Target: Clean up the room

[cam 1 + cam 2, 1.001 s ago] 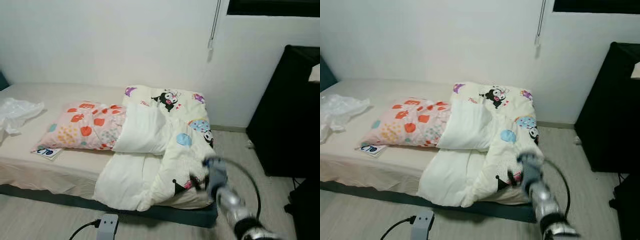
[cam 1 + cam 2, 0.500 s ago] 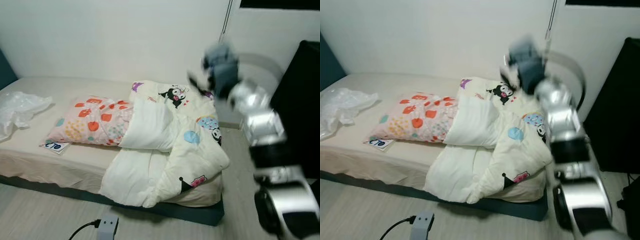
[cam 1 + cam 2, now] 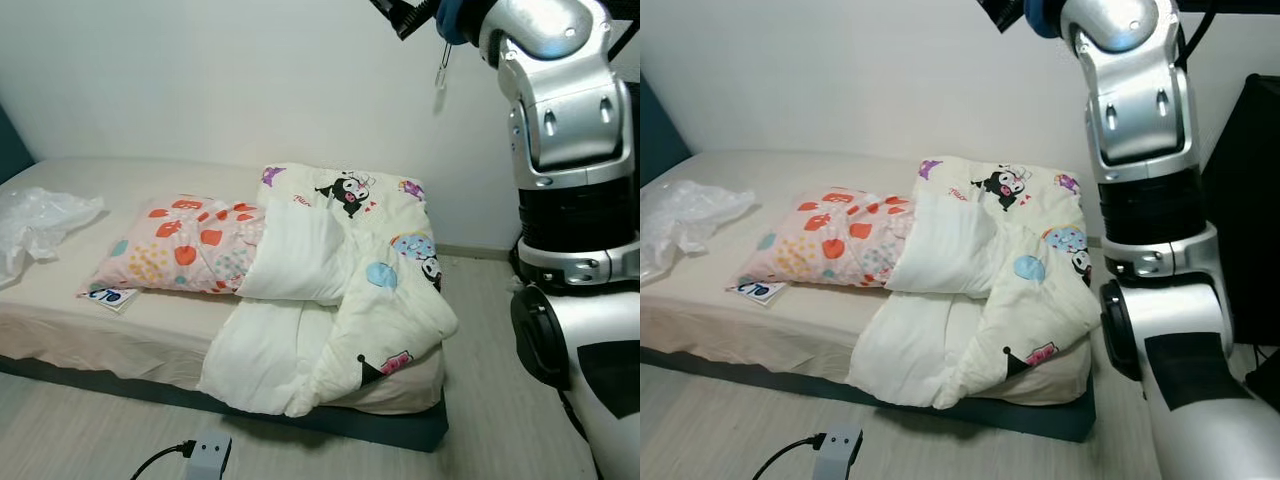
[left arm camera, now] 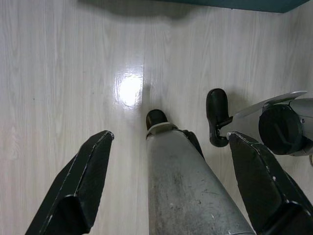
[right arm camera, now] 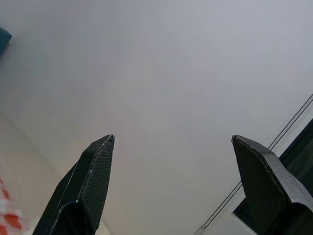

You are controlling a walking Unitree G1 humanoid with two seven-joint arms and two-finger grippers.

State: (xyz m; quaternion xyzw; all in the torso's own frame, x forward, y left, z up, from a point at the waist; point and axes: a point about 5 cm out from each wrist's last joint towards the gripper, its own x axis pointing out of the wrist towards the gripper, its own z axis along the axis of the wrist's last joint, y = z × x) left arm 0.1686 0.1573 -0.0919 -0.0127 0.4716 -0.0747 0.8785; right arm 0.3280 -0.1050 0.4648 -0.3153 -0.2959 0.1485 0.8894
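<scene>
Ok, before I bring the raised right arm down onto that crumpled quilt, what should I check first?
1. Right gripper open and empty: ok.
2. Right gripper near the cream cartoon-print quilt: not ok, it is raised high by the white wall.
3. Quilt free of things lying on top: ok.
4. Patterned pink pillow clear of the quilt: not ok, the quilt overlaps its end.
5. Left gripper open, pointing at the pale wood floor: ok.
</scene>
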